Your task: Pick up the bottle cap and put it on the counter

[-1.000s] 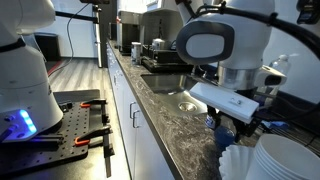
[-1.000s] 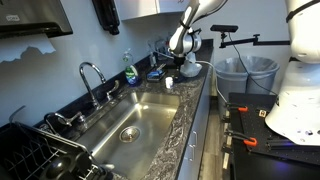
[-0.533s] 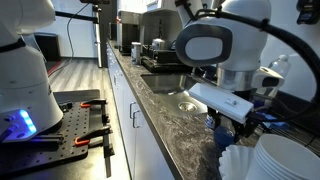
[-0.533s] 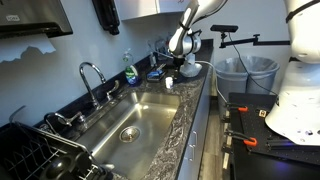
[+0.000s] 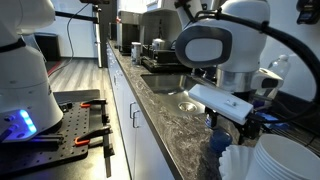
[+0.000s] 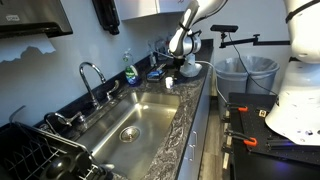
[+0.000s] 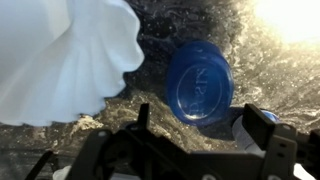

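Note:
The wrist view shows the dark-blue bottle cap [image 7: 200, 80] lying flat on the speckled counter [image 7: 275, 70], its hollow side up. My gripper [image 7: 203, 125] hangs just above it, open. The dark fingers [image 7: 262, 120] stand apart on either side of the cap's near edge and do not touch it. A white ruffled cup [image 7: 60, 55] stands beside the cap. In both exterior views the gripper [image 5: 235, 125] [image 6: 172, 70] is low over the counter [image 5: 170, 110] [image 6: 195, 100] at the end past the sink. In the second the cap is too small to make out.
A steel sink [image 6: 135, 115] with a faucet [image 6: 90, 75] is set into the counter, and a green soap bottle [image 6: 130, 72] stands behind it. A white ruffled stack [image 5: 272, 160] stands right by the gripper. The black perforated robot table [image 5: 80, 125] lies across from the cabinets, bins [image 6: 245, 72] further on.
The jaws have spread apart and the cap now rests free on the counter. The arm itself has hardly moved.

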Available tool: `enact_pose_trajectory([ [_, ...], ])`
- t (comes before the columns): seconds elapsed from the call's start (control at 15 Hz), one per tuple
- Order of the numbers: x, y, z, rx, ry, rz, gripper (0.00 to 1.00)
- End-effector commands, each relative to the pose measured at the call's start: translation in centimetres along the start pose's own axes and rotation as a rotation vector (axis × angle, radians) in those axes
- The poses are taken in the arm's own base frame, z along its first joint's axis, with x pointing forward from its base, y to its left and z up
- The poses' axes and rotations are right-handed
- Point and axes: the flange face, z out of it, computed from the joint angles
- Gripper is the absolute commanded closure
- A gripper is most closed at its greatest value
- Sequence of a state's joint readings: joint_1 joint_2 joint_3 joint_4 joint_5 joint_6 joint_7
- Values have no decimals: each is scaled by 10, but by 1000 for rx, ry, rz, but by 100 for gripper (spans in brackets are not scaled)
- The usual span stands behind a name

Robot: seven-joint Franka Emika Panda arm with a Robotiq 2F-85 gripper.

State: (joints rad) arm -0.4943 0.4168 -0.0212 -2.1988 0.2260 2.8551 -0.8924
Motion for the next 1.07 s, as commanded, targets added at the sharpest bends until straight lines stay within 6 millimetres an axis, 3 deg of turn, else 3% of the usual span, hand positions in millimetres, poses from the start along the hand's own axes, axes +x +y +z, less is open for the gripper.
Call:
enact_pose_trajectory([
  [0.0, 1, -3, -14, -32, 14, 1, 1],
  [0.6, -3, -10, -62, -48, 61, -69, 0],
  [1.0, 3, -37, -95, -43, 109, -143, 0],
])
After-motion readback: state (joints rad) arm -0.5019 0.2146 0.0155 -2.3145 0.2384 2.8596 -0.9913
